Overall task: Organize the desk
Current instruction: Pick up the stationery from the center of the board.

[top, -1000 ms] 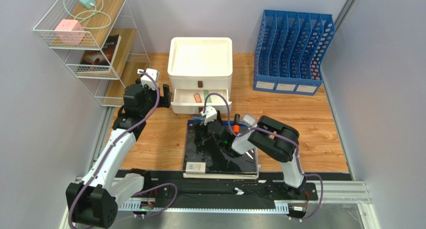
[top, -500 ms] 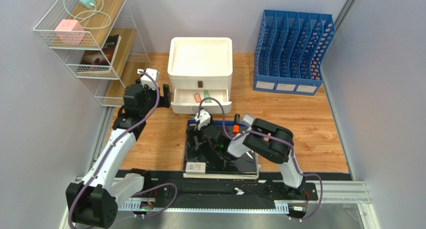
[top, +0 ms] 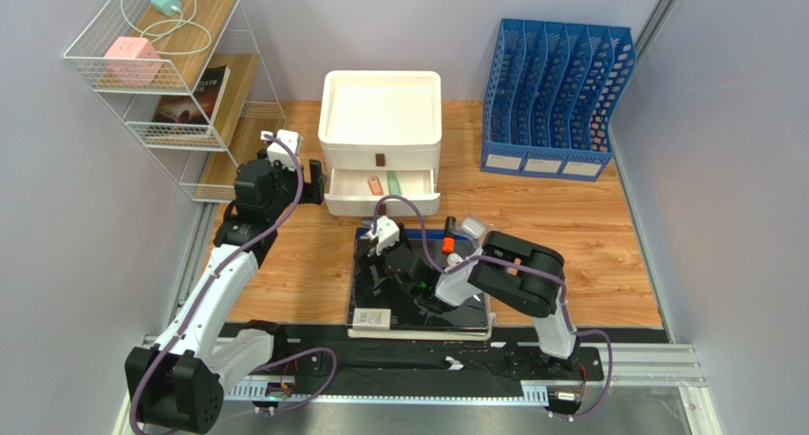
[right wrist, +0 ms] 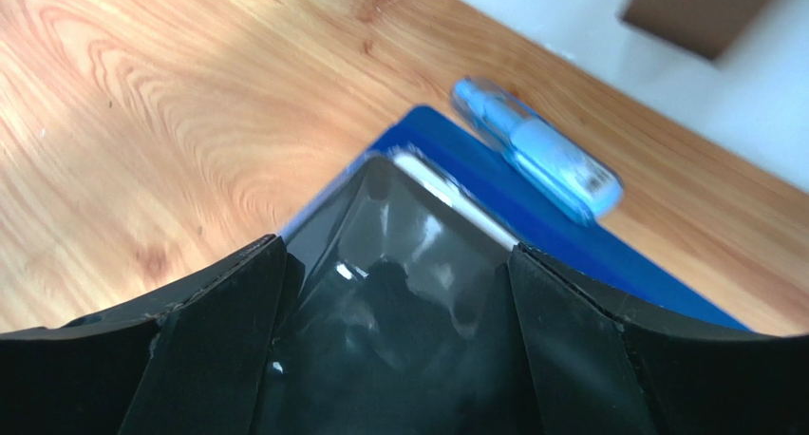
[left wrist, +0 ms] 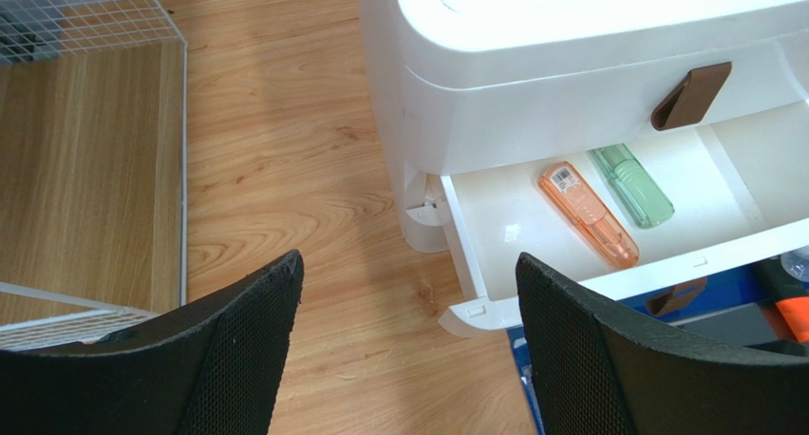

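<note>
- Your right gripper [right wrist: 394, 264], jaws apart, hangs over the glossy black folder [right wrist: 399, 217] at the near middle of the desk [top: 589, 226]. Pinching that slick corner could slip or drag it.
- The blue tube [right wrist: 536, 150] just beyond could get knocked away.
- Your left gripper [left wrist: 408, 264], jaws also apart, sits near the open drawer [left wrist: 503, 236]. A careless swing could bump it.

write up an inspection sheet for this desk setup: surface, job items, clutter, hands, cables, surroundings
surface: light wood desk, plank grain, no spills seen
job's things: white drawer unit, bottom drawer open, holding an orange case and a green case side by side
clutter: black glossy folder near the arms; blue case at its far corner
hands: left hand open, empty, beside the open drawer; right hand open over the folder's corner
cables: purple cables along both arms; mint cable on the shelf
surroundings: blue file rack; wire shelf with pink cube and book
</note>
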`<state>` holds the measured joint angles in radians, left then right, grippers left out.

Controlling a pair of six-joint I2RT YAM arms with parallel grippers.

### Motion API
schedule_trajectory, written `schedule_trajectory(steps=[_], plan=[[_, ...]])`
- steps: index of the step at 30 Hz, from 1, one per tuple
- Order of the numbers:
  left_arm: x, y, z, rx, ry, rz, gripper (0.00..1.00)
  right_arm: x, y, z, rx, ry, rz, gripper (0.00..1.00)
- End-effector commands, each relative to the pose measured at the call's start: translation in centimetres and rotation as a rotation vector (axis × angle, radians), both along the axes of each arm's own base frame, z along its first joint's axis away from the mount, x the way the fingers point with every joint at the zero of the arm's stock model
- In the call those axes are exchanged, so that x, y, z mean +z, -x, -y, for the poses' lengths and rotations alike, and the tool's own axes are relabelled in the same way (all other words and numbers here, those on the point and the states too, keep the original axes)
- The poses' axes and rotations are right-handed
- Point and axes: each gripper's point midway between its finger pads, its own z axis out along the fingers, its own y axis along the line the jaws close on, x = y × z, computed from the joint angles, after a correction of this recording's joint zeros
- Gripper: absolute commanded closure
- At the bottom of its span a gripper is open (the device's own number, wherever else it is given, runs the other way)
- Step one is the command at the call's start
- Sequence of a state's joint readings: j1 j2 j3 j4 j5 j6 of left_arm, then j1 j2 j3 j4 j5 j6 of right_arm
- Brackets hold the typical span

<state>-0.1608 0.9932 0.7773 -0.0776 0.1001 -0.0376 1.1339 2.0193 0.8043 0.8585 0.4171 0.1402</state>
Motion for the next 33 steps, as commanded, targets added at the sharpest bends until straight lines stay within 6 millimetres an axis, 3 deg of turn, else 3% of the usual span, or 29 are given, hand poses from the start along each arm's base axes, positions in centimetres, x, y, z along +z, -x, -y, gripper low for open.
schedule_trajectory(steps=[1,6,10,11,16,22,28,33], plan=[[0.3,-0.3,-0.1,-0.007,-0.010,0.026,0.13,-2.1,1.4,3.4,-0.041,0.145,0.038,0.08],[0.3,-0.3,-0.1,-0.007,-0.011,0.024,0.13,-2.2,-0.1,4.3,-0.086,0.145,0.055,0.07],[0.3,-0.4,-0.1,-0.006,-0.012,0.029,0.13,-2.2,-2.5,6.0,-0.172,0.099,0.050,0.07],[0.2,-0.5,-0.1,-0.008,-0.012,0.025,0.13,-1.5,-2.9,6.2,-0.204,0.057,0.070,0.07],[0.0,-0.6,0.0,-0.008,-0.014,0.019,0.13,-0.6,-3.4,9.2,-0.366,-0.035,0.124,0.08],[0.0,-0.7,0.0,-0.010,-0.014,0.019,0.13,0.0,-2.5,11.6,-0.417,-0.092,0.153,0.09],[0.0,-0.7,0.0,-0.011,-0.012,0.019,0.13,-0.3,-3.2,11.9,-0.456,-0.043,0.155,0.08],[-0.1,-0.6,0.0,-0.011,-0.012,0.017,0.13,-0.6,-5.0,10.1,-0.448,-0.026,0.143,0.08]])
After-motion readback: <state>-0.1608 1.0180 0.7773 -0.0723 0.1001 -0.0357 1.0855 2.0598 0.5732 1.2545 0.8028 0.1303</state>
